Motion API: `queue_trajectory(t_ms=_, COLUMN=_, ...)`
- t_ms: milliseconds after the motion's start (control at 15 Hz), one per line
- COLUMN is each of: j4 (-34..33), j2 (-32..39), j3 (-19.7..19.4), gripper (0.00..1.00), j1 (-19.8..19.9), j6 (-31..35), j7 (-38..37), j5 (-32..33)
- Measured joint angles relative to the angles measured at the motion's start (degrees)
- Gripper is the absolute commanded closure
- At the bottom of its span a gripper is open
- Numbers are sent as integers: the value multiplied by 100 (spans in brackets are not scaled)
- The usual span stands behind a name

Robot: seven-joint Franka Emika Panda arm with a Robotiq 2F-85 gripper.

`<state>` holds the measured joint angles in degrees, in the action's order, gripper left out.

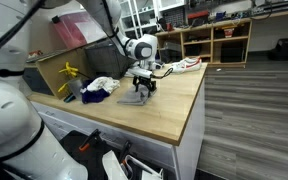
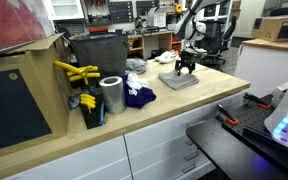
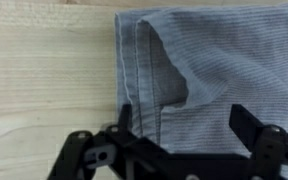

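Note:
A folded grey-blue cloth (image 3: 209,70) with stitched seams lies flat on the wooden worktop (image 3: 44,70). In the wrist view my gripper (image 3: 182,125) hangs just above it, fingers (image 3: 246,125) spread wide over the cloth, nothing between them. In both exterior views the gripper (image 1: 144,88) (image 2: 185,72) points down onto the grey cloth (image 1: 134,97) (image 2: 179,81) near the far end of the worktop. Whether the fingertips touch the fabric cannot be told.
A white and dark blue heap of clothes (image 1: 99,88) (image 2: 137,95) lies beside the cloth. A metal can (image 2: 111,96), yellow tools (image 2: 76,72) and a dark bin (image 2: 96,55) stand along the wall. A white shoe (image 1: 187,65) lies at the worktop's far end.

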<state>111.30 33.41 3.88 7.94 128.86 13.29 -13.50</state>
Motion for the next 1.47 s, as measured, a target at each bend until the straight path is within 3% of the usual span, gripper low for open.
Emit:
queue_trajectory(t_ms=800, j4=1, j2=-222, j3=0, gripper=0, j1=79, j6=-499, j7=-4, j5=-213)
queue_trajectory(t_ms=867, j4=4, j2=-220, j3=1, gripper=9, j1=79, j6=-530, j7=-4, j5=-259)
queue_trajectory(t_ms=933, j4=8, j2=-215, j3=1, gripper=28, j1=78, j6=-563, j7=-4, j5=-302)
queue_trajectory(t_ms=1467, j4=17, j2=-107, j3=-1, gripper=88, j1=92, j6=-625, j7=-5, j5=-609)
